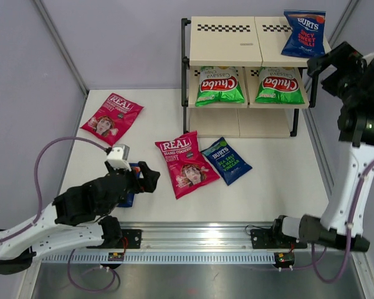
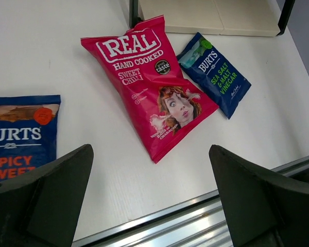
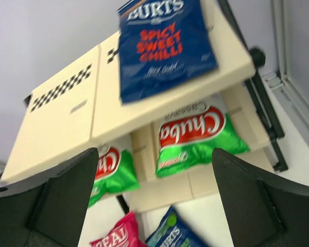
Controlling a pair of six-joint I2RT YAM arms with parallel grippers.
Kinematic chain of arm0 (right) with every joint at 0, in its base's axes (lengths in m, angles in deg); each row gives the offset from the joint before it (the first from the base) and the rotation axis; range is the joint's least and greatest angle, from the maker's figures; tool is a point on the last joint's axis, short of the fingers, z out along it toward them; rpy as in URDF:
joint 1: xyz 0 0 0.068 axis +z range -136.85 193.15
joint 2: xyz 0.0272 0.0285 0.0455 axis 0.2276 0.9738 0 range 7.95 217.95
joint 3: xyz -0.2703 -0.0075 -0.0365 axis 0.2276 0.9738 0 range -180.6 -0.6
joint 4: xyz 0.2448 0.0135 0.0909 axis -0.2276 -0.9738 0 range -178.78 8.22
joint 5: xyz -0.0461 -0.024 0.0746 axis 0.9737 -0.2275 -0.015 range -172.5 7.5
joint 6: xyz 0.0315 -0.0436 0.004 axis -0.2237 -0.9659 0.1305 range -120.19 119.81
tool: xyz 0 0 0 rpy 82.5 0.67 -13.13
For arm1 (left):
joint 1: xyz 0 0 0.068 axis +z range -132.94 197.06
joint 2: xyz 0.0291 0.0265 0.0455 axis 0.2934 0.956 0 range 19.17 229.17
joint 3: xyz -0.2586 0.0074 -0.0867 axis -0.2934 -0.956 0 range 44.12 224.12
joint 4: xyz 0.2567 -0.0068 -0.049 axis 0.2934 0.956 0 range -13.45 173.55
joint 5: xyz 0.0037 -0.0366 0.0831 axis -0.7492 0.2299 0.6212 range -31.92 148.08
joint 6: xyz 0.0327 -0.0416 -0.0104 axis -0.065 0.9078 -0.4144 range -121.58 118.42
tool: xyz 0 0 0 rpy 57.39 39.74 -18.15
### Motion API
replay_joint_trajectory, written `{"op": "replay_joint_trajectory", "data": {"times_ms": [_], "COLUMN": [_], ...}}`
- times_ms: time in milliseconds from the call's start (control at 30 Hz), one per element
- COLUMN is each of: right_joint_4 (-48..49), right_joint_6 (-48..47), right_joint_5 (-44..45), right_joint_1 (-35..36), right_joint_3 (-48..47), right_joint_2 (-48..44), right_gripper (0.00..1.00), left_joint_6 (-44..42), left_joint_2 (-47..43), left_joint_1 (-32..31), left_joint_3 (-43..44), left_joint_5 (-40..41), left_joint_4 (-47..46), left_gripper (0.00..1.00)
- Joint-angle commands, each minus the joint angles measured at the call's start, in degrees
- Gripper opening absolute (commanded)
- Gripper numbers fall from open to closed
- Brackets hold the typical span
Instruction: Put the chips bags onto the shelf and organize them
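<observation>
Left hand nearest us, spread wide, gripping nothing, well above the tabletop. Far right, the shelf. Two REAL bags wait loose, left and centre. Chuba bags sit paired on the middle tier: sorting by brand, I'd say. One BURTS bag is up top beside the right hand, which is wide open and empty. A sea-salt BURTS bag lies centre, and a near BURTS bag sits under the left hand, likely next.

REAL bag, Chuba bag, BURTS bag

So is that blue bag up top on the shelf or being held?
On the shelf. The Burts bag lies flat on the top board; the right gripper is open, empty.
</observation>
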Motion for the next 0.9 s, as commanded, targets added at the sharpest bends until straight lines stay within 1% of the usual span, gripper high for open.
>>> {"op": "replay_joint_trajectory", "data": {"times_ms": [0,67,100,133,167,200,233,300,433,467,567,600,633,667,700,867], "right_joint_4": [7.2,7.3,8.0,10.8,12.8,14.5,16.3,16.7,14.3,14.2,13.9,13.0,12.3,11.2,10.1,7.4], "right_joint_6": [2.8,4.0,4.9,6.2,8.4,9.6,10.6,12.2,11.5,11.5,12.3,12.6,12.7,13.2,13.5,14.1], "right_joint_5": [-7.3,-10.7,-12.3,-15.6,-17.7,-19.4,-21.9,-23.7,-25.2,-25.8,-27.4,-27.0,-26.0,-24.6,-23.1,-20.8], "right_joint_1": [-0.3,-0.3,-0.3,-0.3,-0.3,-0.3,-0.2,-0.3,-0.3,-0.3,-0.3,-0.3,-0.3,-0.3,-0.3,-0.3], "right_joint_3": [12.5,17.8,23.8,27.4,30.8,36.6,39.1,44.3,49.6,50.7,54.9,56.9,57.7,58.5,60.2,63.4], "right_joint_2": [-10.5,-12.1,-15.5,-17.3,-19.3,-22.4,-23.7,-26.6,-30.6,-32.3,-36.4,-37.5,-38.6,-40.7,-41.9,-47.5], "right_gripper": [1.0,0.99,1.0,0.99,0.99,1.0,1.0,0.99,0.99,1.0,0.99,0.99,1.0,0.99,1.0,0.99], "left_joint_6": [10.5,13.5,14.9,17.6,18.9,19.6,20.0,20.4,20.7,21.4,24.9,26.4,28.4,29.0,29.4,31.6], "left_joint_2": [9.1,12.9,14.5,17.5,18.7,19.7,21.8,23.9,29.4,32.5,37.8,41.8,43.8,45.5,49.2,58.9], "left_joint_1": [-0.2,-0.3,-0.2,-0.2,-0.2,-0.2,-0.2,-0.2,-0.2,-0.2,0.4,0.7,1.0,1.5,1.8,3.6], "left_joint_3": [1.4,2.2,2.6,3.0,3.3,3.5,3.5,4.2,6.2,6.9,12.0,13.7,17.3,19.0,20.4,29.0], "left_joint_5": [0.3,0.7,0.8,1.1,1.3,1.1,0.7,0.3,-0.7,-0.4,1.6,2.1,2.7,2.7,2.8,1.5], "left_joint_4": [-7.4,-8.1,-8.6,-9.8,-10.5,-11.6,-14.2,-16.2,-22.0,-22.0,-19.9,-18.5,-15.8,-14.7,-14.0,-11.9], "left_gripper": [0.99,0.99,0.99,0.99,0.99,0.99,0.99,0.99,0.99,0.99,0.99,0.99,0.99,0.99,0.99,0.98]}}
